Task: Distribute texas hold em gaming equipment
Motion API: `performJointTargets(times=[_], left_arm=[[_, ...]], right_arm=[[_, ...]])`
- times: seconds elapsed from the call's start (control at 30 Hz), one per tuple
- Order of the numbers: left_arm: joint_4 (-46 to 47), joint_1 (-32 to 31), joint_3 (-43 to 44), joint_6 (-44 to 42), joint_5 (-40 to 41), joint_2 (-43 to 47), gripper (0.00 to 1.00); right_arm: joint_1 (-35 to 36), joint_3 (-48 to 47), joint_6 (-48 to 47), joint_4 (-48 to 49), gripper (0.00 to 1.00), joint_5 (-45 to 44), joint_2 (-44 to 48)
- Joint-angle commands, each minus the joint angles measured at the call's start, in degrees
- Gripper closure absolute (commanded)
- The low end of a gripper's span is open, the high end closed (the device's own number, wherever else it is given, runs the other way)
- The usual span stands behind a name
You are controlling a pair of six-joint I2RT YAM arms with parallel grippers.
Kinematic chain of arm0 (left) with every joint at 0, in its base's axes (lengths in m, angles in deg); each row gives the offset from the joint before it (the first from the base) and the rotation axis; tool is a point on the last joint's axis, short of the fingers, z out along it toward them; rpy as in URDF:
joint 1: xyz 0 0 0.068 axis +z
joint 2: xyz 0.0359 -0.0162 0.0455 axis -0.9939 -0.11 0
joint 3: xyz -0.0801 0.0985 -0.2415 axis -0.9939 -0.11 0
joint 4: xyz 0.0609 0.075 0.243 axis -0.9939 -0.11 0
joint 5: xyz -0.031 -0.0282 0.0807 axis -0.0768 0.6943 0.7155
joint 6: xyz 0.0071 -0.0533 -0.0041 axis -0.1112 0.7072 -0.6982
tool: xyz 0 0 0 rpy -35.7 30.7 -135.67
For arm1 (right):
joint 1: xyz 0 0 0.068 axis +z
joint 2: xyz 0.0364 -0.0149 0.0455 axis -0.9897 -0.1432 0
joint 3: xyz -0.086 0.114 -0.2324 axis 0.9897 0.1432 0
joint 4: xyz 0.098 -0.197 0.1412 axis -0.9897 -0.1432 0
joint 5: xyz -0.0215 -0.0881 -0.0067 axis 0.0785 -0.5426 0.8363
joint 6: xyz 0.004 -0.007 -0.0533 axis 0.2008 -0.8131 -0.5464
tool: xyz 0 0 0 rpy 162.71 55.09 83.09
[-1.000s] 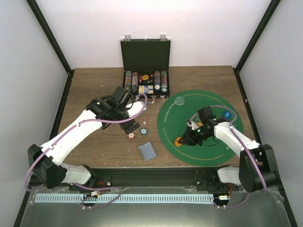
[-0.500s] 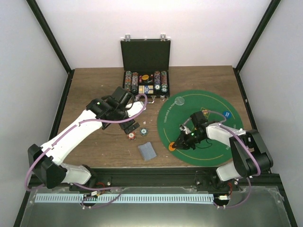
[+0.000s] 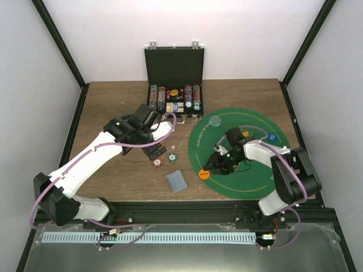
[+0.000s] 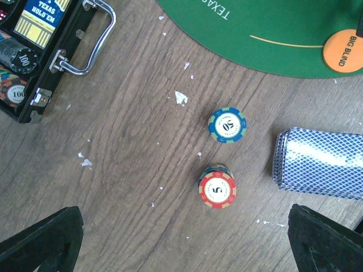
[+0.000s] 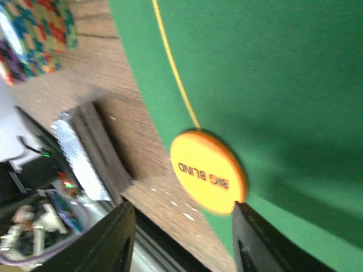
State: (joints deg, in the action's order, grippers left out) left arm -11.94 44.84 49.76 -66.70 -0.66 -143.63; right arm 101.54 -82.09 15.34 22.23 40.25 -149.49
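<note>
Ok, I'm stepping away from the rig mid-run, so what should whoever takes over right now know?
Left hand open above wood table, over red striped chip stack and teal striped chip.
Right hand open at orange Big Blind disc, just inside the edge of round green felt mat.
Done: Clear disc, blue disc on mat.
To do: Blue-backed card deck beside mat, undealt; most chips sit in open black case.

- The left arm stretches forward over the worktop; the left gripper faces down, jaws spread wide.
- The right arm bends leftward; the right gripper sits low, jaws parted.
</note>
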Motion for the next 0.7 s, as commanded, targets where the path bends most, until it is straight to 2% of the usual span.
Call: performJointTargets(times=[0.0, 0.23, 0.37, 0.47, 0.53, 0.57, 0.6, 0.63, 0.67], left_arm=[[-1.0, 0.3, 0.3, 0.6, 0.4, -0.2, 0.00], [-1.4, 0.6, -0.1, 0.4, 0.5, -0.1, 0.00], [-1.3, 3.5, -1.1, 0.8, 0.9, -0.1, 0.00], [-0.9, 8.7, -1.5, 1.0, -0.5, 0.0, 0.00], [-0.7, 12.4, -2.0, 1.4, -1.8, -0.1, 0.00], [-0.7, 14.3, -2.3, 1.5, -2.4, -0.2, 0.00], [-0.6, 16.1, -2.7, 1.6, -2.7, -0.4, 0.00], [-0.6, 17.9, -3.0, 1.8, -3.3, -0.5, 0.00], [-0.5, 19.9, -3.4, 2.1, -3.7, -0.6, 0.00]], right_arm=[[0.2, -5.5, -2.2, -9.2, 0.49, -11.0, 0.8], [2.6, -14.1, -3.0, -16.4, 0.45, -21.0, 3.6], [8.1, -21.7, -4.1, -23.3, 0.43, -34.1, 2.2], [12.5, -30.9, -6.3, -29.0, 0.40, -46.4, 0.8], [15.0, -37.4, -9.8, -30.1, 0.34, -51.5, -0.3], [16.3, -39.3, -11.8, -29.2, 0.25, -51.9, -0.7], [17.4, -40.9, -14.4, -27.8, 0.10, -51.4, -1.2], [18.5, -42.0, -16.6, -25.9, 0.01, -50.6, -1.6], [19.6, -43.1, -18.4, -24.0, 0.00, -49.0, -1.9]])
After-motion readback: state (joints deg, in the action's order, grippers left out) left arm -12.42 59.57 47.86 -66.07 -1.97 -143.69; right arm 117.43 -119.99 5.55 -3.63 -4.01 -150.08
